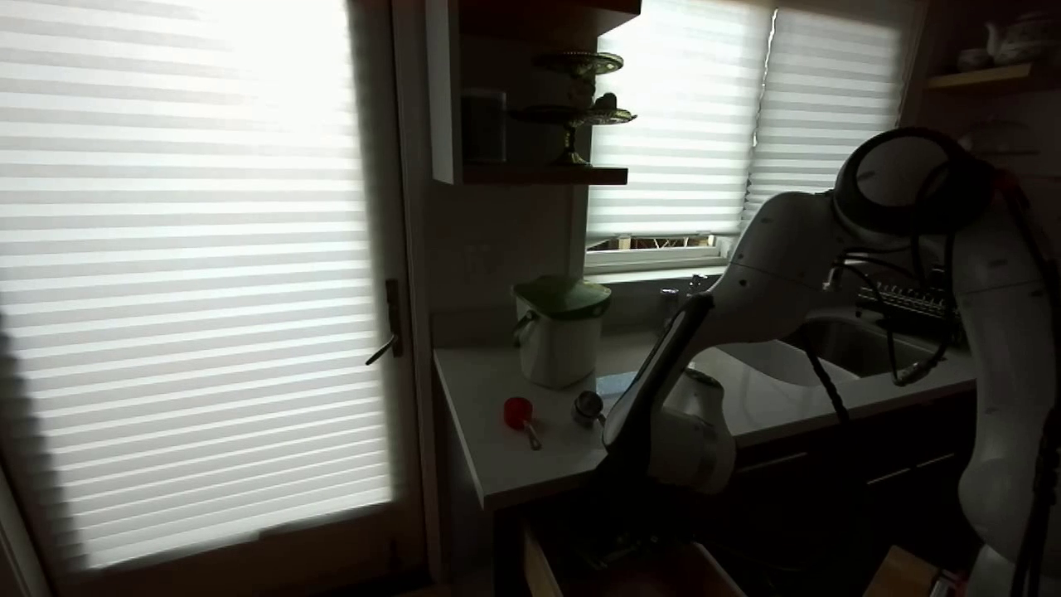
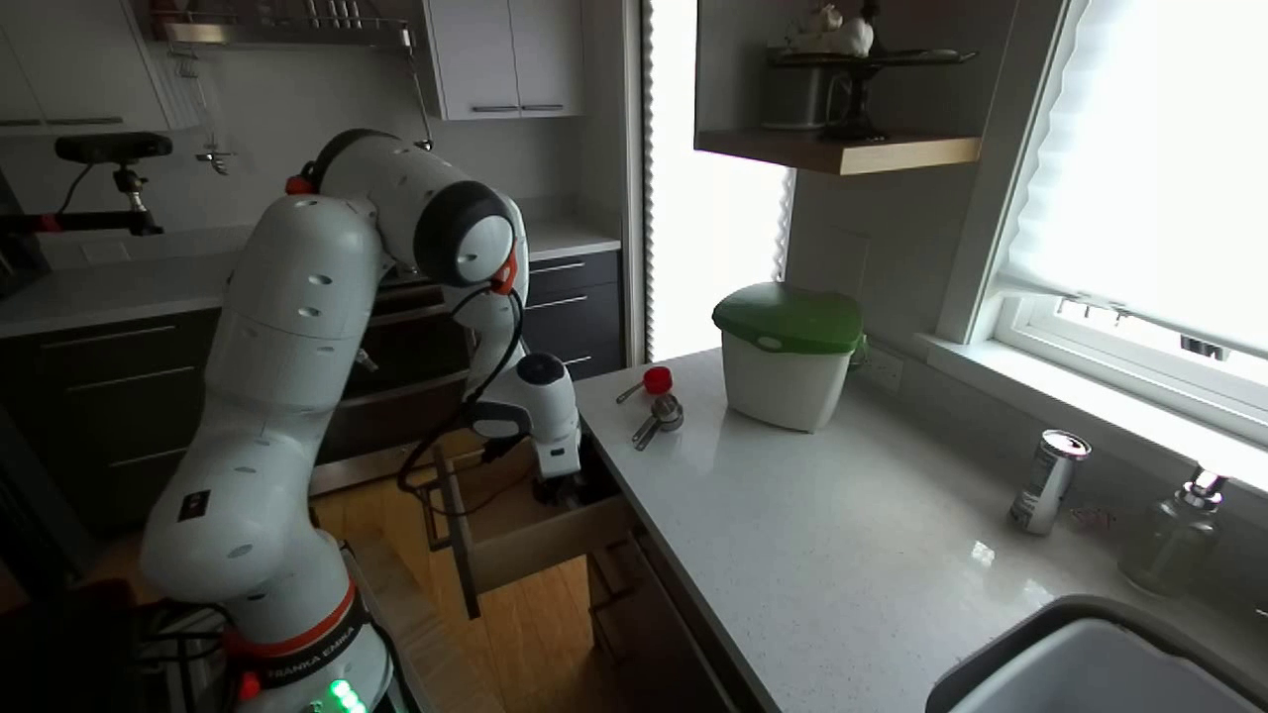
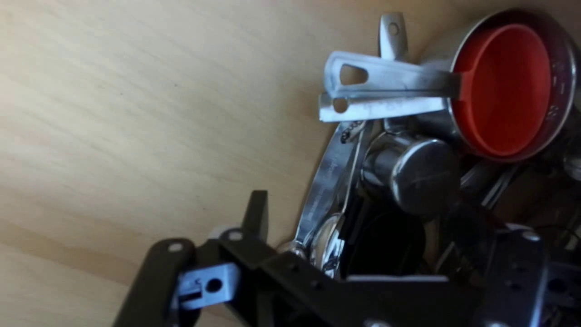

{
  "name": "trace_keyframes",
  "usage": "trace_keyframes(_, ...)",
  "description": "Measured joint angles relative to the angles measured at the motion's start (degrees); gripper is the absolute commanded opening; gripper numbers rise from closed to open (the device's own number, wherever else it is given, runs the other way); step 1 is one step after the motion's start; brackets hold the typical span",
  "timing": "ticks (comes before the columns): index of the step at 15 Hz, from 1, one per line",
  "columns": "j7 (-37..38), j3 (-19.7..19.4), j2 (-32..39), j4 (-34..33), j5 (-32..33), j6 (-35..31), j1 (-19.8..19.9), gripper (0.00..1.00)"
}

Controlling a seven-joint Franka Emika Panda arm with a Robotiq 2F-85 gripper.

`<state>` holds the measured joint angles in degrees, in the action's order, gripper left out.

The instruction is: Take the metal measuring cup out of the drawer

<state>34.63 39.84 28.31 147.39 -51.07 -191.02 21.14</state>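
So, gripper (image 3: 363, 222): seen at btm of wrist view; fingers (image 3: 258, 213) spread well apart, dark clutter (image 3: 386, 240) shown in the gap.
Touch: whether anything is contacted can't be told, R part of tool being lost in shadow.
Drawer (image 2: 540, 545): pulled out, shown in lwr part of the frame in both exterior views; gripper is held inside it.
Metal measuring cup (image 3: 408, 172): small, silvery, in drawer; seen tipped, just R of ctr in wrist view, above the finger gap.
Bigger metal cup (image 3: 438, 54): also in drawer, upper R of wrist view; red cup (image 3: 513, 95) nested in it, flat handles (image 3: 395, 77) pointed to frame left.
Utensils (image 3: 320, 195): silvery, seen near ctr of wrist view, below those handles.
Countertop (image 2: 753, 555): another metal cup (image 2: 668, 411) and red measuring cup (image 2: 657, 380) are set side by side, ctr of the frame in an exterior view; white bin (image 2: 783, 381) w/ green lid (image 2: 792, 315) placed to their right.
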Motion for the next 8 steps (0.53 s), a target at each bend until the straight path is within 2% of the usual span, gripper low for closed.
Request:
trace_keyframes(4,-0.5,5.5,6.2,1.0,3.8,-9.7,6.5,1.0)
trace_keyframes(6,-0.5,5.9,9.1,1.6,6.5,-13.1,8.4,0.95)
trace_keyframes(8,-0.5,5.9,11.6,2.0,8.8,-15.6,10.0,0.98)
